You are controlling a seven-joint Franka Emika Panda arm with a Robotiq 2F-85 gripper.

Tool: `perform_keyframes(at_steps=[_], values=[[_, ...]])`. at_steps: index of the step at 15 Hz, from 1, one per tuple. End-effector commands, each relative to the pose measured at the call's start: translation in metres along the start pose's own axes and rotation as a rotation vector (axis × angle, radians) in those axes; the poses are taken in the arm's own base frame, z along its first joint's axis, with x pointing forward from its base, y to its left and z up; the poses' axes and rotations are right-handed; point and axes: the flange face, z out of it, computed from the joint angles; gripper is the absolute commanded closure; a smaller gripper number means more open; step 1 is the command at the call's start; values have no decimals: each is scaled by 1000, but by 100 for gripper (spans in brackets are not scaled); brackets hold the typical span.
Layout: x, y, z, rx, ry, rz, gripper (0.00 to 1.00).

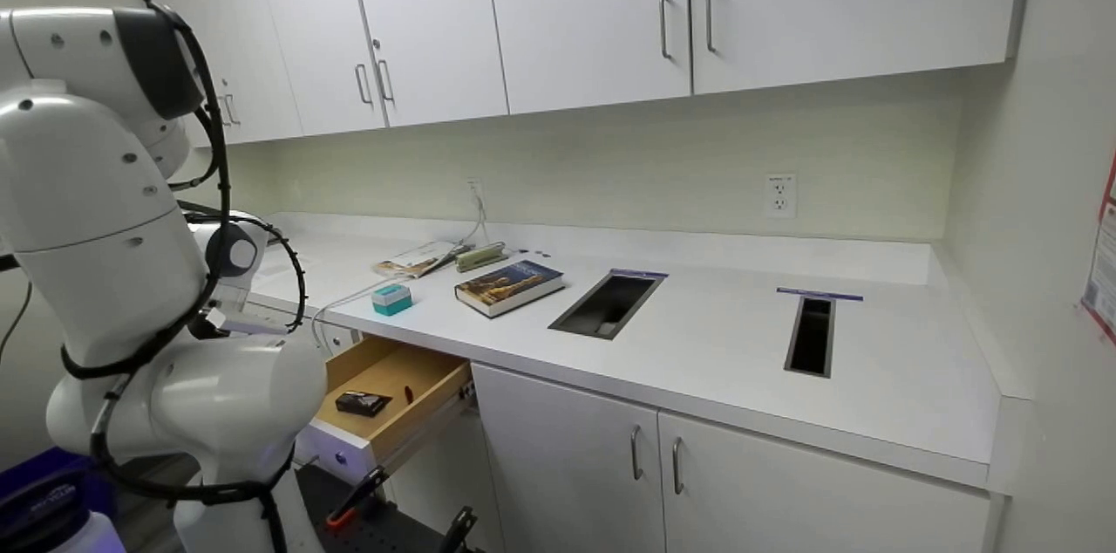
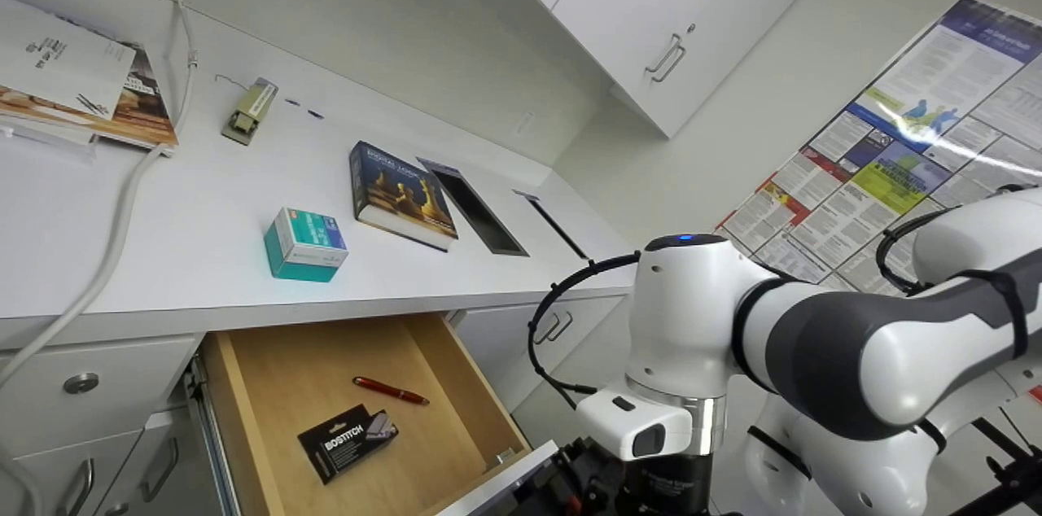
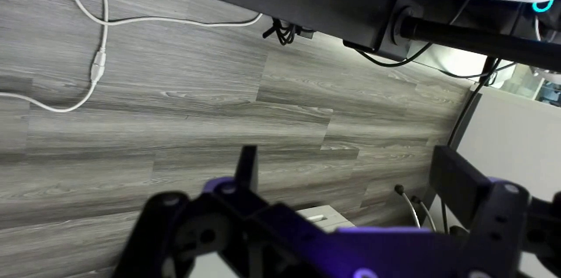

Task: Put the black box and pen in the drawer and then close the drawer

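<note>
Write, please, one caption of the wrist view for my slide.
Open gripper, holding nothing, against a grey wood-patterned floor where a looped white cable lies.

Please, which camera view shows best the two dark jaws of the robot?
The wrist view: there the jaws stand open, their dark fingertips blurred, with grey wood-look floor behind the gap. In both exterior views I cannot make out the jaws; in an exterior view, the lower edge cuts off the arm's black end piece.
</note>
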Motion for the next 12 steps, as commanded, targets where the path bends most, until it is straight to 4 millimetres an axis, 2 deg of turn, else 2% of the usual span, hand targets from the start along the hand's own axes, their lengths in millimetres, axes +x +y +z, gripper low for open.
perform_keyframes(at_steps=[1,7,11,12], values=[[0,2,1,-17,-38,-28,0],[0,3,21,-109,-343,-248,0],[4,12,28,-189,-480,-418,0],[0,8,27,-154,-444,-337,0]])
